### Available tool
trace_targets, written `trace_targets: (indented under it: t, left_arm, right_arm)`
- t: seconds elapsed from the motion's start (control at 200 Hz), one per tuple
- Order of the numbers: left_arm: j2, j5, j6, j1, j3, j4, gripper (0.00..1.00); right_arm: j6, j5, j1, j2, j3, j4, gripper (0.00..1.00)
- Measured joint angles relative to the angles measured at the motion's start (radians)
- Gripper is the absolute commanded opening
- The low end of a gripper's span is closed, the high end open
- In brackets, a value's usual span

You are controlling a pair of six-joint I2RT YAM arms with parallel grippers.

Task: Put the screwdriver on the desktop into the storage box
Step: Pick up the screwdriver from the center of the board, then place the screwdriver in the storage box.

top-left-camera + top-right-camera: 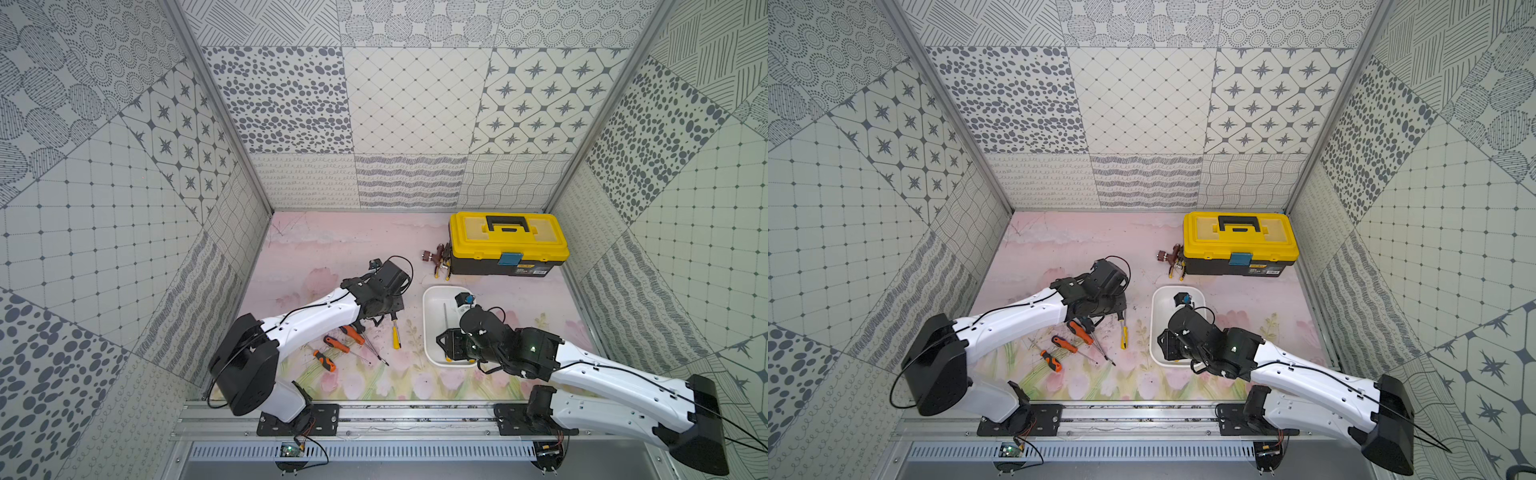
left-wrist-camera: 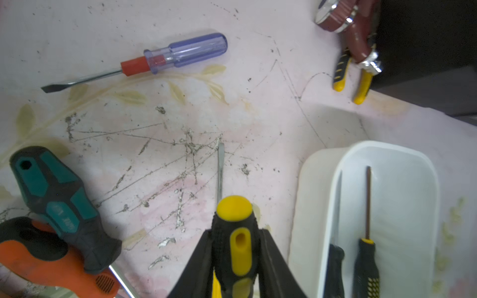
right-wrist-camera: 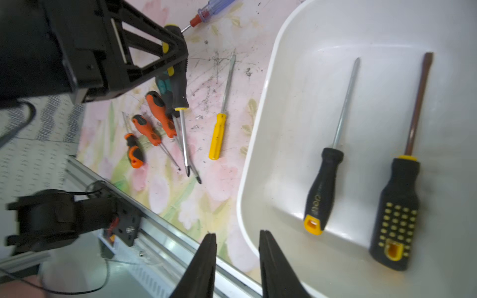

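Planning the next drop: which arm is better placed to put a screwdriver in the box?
Left: the left gripper is shut on the black-and-yellow screwdriver; the right gripper is open and empty.

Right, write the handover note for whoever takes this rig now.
Left gripper: shut on a black-and-yellow rubber-handled screwdriver, over the pink floral desktop.
Right gripper: open, empty, at the white plastic storage box's near end.
Done: two black-handled screwdrivers lie in the box.
To do: the held one, plus yellow, teal, clear-blue and three orange-and-black screwdrivers on the desktop.
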State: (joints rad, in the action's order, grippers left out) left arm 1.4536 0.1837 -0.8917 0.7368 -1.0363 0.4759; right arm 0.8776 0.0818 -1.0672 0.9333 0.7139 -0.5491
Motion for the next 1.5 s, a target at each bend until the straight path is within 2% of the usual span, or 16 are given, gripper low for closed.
trace_targets:
  t: [0.08,0.2,0.405,0.515,0.635,0.72,0.815,0.845,0.89,0.915,0.961,1.006,1.161,1.306,1.501]
  left_arm:
    - [-0.103,-0.080,-0.008,0.000,0.080,-0.080,0.00]
    - [-0.248,-0.217,-0.046,0.000,0.209,-0.246,0.00]
    - [-0.379,-0.404,-0.144,0.000,0.356,-0.537,0.00]
    - [-0.399,-0.478,-0.195,0.000,0.397,-0.674,0.00]
    - [-0.416,-0.537,-0.245,0.000,0.435,-0.800,0.00]
    - [-0.428,-0.555,-0.263,0.000,0.453,-0.856,0.00]
    - [-0.440,-0.565,-0.266,0.000,0.465,-0.885,0.00]
    - [-0.444,-0.565,-0.265,0.000,0.467,-0.886,0.10]
    - [-0.449,-0.564,-0.262,0.000,0.465,-0.878,0.35]
    - [-0.454,-0.562,-0.257,0.000,0.459,-0.860,0.46]
    - [-0.460,-0.555,-0.256,0.003,0.447,-0.836,0.59]
    - [-0.467,-0.541,-0.237,0.011,0.428,-0.803,0.66]
    - [-0.461,-0.502,-0.200,0.042,0.368,-0.707,0.71]
    - [-0.404,-0.488,-0.173,0.058,0.322,-0.639,0.70]
    - [-0.323,-0.481,-0.151,0.068,0.291,-0.572,0.67]
  right_arm:
    - [-0.010,-0.066,0.000,-0.034,-0.037,0.086,0.64]
    - [0.000,-0.156,0.001,-0.061,-0.085,0.219,0.65]
    - [0.016,-0.250,0.001,-0.063,-0.122,0.385,0.55]
    - [0.034,-0.267,0.001,-0.066,-0.133,0.436,0.44]
    - [0.035,-0.273,0.002,-0.076,-0.141,0.457,0.27]
    - [0.047,-0.278,0.002,-0.077,-0.142,0.478,0.12]
    - [0.056,-0.279,0.002,-0.077,-0.143,0.491,0.04]
    - [0.056,-0.281,0.002,-0.077,-0.142,0.493,0.02]
    - [0.056,-0.278,0.002,-0.077,-0.141,0.491,0.00]
    - [0.055,-0.275,0.000,-0.077,-0.139,0.487,0.00]
    - [0.049,-0.264,-0.001,-0.077,-0.131,0.467,0.00]
    - [0.038,-0.241,-0.001,-0.074,-0.120,0.431,0.00]
    - [0.015,-0.133,-0.017,-0.027,-0.042,0.259,0.00]
    - [-0.016,-0.027,-0.060,0.028,0.026,0.115,0.00]
    - [-0.042,0.048,-0.112,0.044,0.052,0.047,0.00]
